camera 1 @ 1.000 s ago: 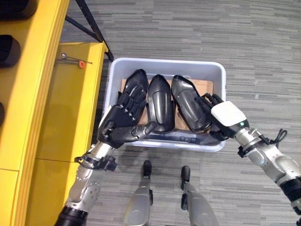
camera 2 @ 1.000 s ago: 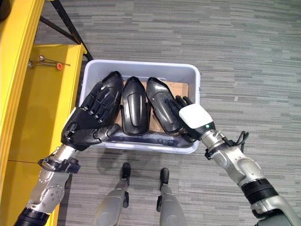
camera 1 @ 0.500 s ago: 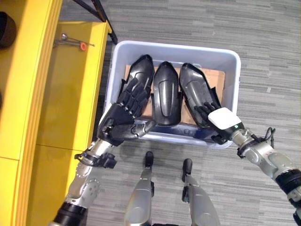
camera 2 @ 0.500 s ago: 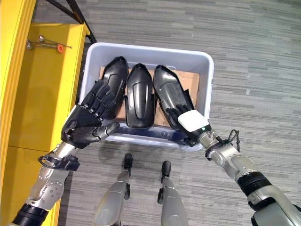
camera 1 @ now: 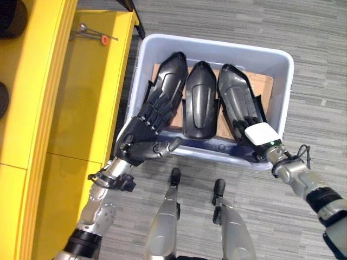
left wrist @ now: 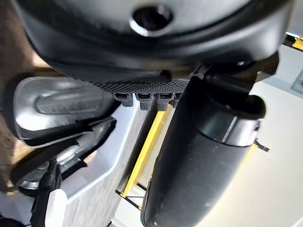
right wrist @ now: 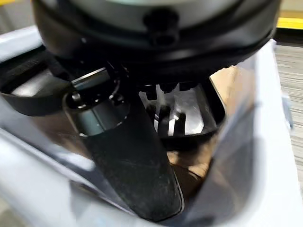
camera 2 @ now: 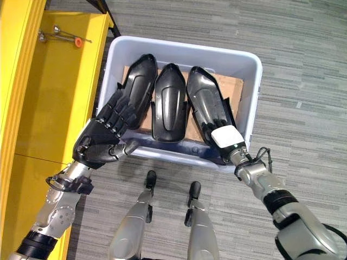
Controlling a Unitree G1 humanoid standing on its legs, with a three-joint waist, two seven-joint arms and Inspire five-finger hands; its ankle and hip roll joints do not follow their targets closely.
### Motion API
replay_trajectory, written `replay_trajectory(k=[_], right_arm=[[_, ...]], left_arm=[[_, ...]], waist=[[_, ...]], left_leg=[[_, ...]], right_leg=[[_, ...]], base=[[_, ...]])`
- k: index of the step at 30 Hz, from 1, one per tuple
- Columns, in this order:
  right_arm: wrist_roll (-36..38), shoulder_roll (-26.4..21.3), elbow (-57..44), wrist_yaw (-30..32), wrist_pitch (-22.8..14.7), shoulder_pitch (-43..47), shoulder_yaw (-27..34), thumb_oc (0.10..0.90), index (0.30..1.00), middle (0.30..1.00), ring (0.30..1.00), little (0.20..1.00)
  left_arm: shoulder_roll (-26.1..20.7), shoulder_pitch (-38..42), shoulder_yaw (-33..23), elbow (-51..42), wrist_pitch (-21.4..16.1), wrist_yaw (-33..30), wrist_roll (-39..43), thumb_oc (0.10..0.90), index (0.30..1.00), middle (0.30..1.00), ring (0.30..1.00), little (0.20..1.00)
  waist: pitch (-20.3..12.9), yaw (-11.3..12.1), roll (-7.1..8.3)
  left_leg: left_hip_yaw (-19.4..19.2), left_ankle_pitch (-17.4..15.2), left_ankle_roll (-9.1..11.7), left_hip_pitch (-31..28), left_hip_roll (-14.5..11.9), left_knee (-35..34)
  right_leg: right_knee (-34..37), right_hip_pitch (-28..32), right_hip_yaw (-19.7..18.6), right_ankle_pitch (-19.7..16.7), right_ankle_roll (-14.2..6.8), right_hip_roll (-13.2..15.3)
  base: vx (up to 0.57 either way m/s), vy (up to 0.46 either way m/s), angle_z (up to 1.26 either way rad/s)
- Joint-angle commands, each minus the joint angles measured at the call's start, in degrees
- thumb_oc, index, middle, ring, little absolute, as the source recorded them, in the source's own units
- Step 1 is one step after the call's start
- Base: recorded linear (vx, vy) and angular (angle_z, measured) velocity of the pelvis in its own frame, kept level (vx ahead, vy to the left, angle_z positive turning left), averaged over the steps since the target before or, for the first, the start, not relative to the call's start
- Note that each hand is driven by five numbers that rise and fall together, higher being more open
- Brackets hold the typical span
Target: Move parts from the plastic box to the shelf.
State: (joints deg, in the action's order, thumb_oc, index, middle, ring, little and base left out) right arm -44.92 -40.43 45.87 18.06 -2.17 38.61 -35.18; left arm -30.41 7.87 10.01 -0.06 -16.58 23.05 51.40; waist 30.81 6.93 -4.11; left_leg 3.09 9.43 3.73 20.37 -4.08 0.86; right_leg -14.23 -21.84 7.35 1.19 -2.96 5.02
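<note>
Reaching into the grey plastic box (camera 1: 282,70) at frame centre, the left hand (camera 1: 143,135) holds straight, spread fingers above the left black part (camera 1: 168,86), curled round nothing. The right hand (camera 1: 257,142) dips behind the near rim by the right part (camera 1: 236,100); its fingers are spread over that part. All three parts, the middle part (camera 1: 199,105) included, sit boxed; the yellow shelf (camera 1: 70,108) at left awaits them.

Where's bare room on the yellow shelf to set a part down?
The yellow shelf is bare from the orange-tipped tool at its far end to its near end. The plastic box is crowded: three black parts fill it.
</note>
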Motion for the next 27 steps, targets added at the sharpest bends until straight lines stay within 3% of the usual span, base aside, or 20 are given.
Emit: replay_trajectory(k=[1, 2, 3, 4, 11, 16, 20, 24, 25, 27], right_arm=[[1.2, -0.3, 9.8, 1.1, 10.9, 2.6, -0.9, 0.900, 1.000, 1.000, 1.000, 1.000], [2.8, 0.7, 12.5, 1.3, 10.8, 2.7, -0.3, 0.586, 0.561, 0.561, 0.561, 0.561], [3.2, 1.1, 13.9, 1.2, 10.5, 3.0, -0.1, 0.539, 0.495, 0.495, 0.495, 0.495], [4.7, 2.5, 16.4, -0.1, 11.6, 3.4, 0.6, 0.400, 0.300, 0.300, 0.300, 0.300], [9.8, 5.2, 21.0, 2.0, 11.0, 2.9, 2.4, 0.400, 0.300, 0.300, 0.300, 0.300], [6.3, 7.0, 20.1, 5.7, 8.9, 0.4, 2.6, 0.400, 0.300, 0.300, 0.300, 0.300], [-0.5, 6.9, 18.9, 10.9, 3.3, -0.4, 2.0, 0.400, 0.300, 0.300, 0.300, 0.300], [-3.9, 5.5, 15.5, 15.1, 0.3, -0.7, -0.2, 0.400, 0.300, 0.300, 0.300, 0.300], [-5.7, 3.4, 9.3, 18.6, -0.6, -2.6, -2.0, 0.400, 0.300, 0.300, 0.300, 0.300], [-5.7, 1.4, 3.6, 20.0, -0.5, -4.1, -2.7, 0.400, 0.300, 0.300, 0.300, 0.300]], left_arm=[[1.3, 2.5, -0.7, -6.3, -6.6, 3.9, 0.5, 0.900, 1.000, 1.000, 1.000, 1.000], [1.3, 2.6, -0.6, -6.6, -6.4, 4.0, 0.5, 0.900, 1.000, 1.000, 1.000, 1.000], [1.3, 2.7, -0.5, -6.7, -6.2, 4.1, 0.5, 0.900, 1.000, 1.000, 1.000, 1.000], [1.4, 2.8, -0.1, -7.2, -5.9, 4.2, 0.4, 0.900, 1.000, 1.000, 1.000, 1.000], [1.8, 2.3, 1.1, -10.5, -5.4, 4.9, 1.5, 0.900, 1.000, 1.000, 1.000, 1.000], [2.6, 1.6, 1.0, -13.1, -4.7, 4.1, 1.7, 0.900, 1.000, 1.000, 1.000, 1.000], [2.3, 1.5, 1.9, -13.6, -5.4, 4.4, 1.9, 0.900, 1.000, 1.000, 1.000, 1.000], [1.4, 1.1, 1.4, -13.7, -5.7, 5.7, 2.9, 0.900, 1.000, 1.000, 1.000, 1.000], [1.2, 0.4, 0.9, -13.7, -6.8, 5.4, 2.8, 0.900, 1.000, 1.000, 1.000, 1.000], [0.7, 0.1, 0.5, -14.1, -7.4, 4.7, 2.6, 0.900, 1.000, 1.000, 1.000, 1.000]], waist=[[-1.0, 0.4, -1.81], [-1.0, 0.7, -2.14], [-1.0, 0.8, -2.29], [-1.0, 1.4, -2.95], [-1.0, 2.4, -4.35], [-1.0, 2.1, -4.46], [-1.0, 1.6, -4.45], [-1.0, 1.2, -4.07], [-1.0, 0.4, -3.19], [-1.0, -0.3, -2.35]], left_leg=[[0.4, -6.5, -2.0, 3.3, 2.8, 5.2], [0.5, -6.5, -2.1, 3.7, 2.9, 5.4], [0.6, -6.4, -2.1, 4.0, 3.0, 5.5], [0.8, -6.4, -2.3, 4.8, 3.2, 5.9], [1.7, -6.3, -2.8, 8.0, 4.0, 7.7], [1.7, -6.9, -3.4, 10.9, 4.7, 10.3], [1.6, -7.0, -3.7, 12.1, 4.9, 10.9], [1.6, -7.1, -3.7, 11.5, 4.7, 10.9], [1.4, -7.3, -3.7, 10.6, 4.3, 10.6], [1.3, -7.5, -3.7, 9.5, 4.0, 10.4]], right_leg=[[-5.2, -0.1, 1.4, 7.6, 2.3, -0.9], [-5.5, -0.5, 1.5, 7.7, 2.3, -0.9], [-5.7, -0.8, 1.6, 7.8, 2.4, -0.8], [-6.6, -1.7, 1.9, 8.1, 2.6, -0.6], [-10.0, -5.2, 2.6, 8.9, 2.9, 0.0], [-13.1, -8.5, 1.8, 9.5, 3.0, 0.4], [-13.6, -10.0, 1.3, 9.3, 3.1, 0.1], [-13.0, -9.4, 1.1, 9.1, 3.0, -0.1], [-12.0, -8.3, 0.6, 8.7, 2.8, -0.3], [-11.2, -7.3, 0.2, 8.5, 2.7, -0.5]], base=[[-0.03, -0.025, 0.08], [-0.01, -0.021, 0.07], [-0.02, -0.038, 0.05], [-0.01, -0.042, 0.05], [-0.01, -0.029, 0.10], [-0.01, 0.020, -0.06], [-0.04, 0.028, -0.05], [-0.02, 0.016, -0.06], [0.00, 0.000, 0.00], [0.00, 0.000, 0.00]])
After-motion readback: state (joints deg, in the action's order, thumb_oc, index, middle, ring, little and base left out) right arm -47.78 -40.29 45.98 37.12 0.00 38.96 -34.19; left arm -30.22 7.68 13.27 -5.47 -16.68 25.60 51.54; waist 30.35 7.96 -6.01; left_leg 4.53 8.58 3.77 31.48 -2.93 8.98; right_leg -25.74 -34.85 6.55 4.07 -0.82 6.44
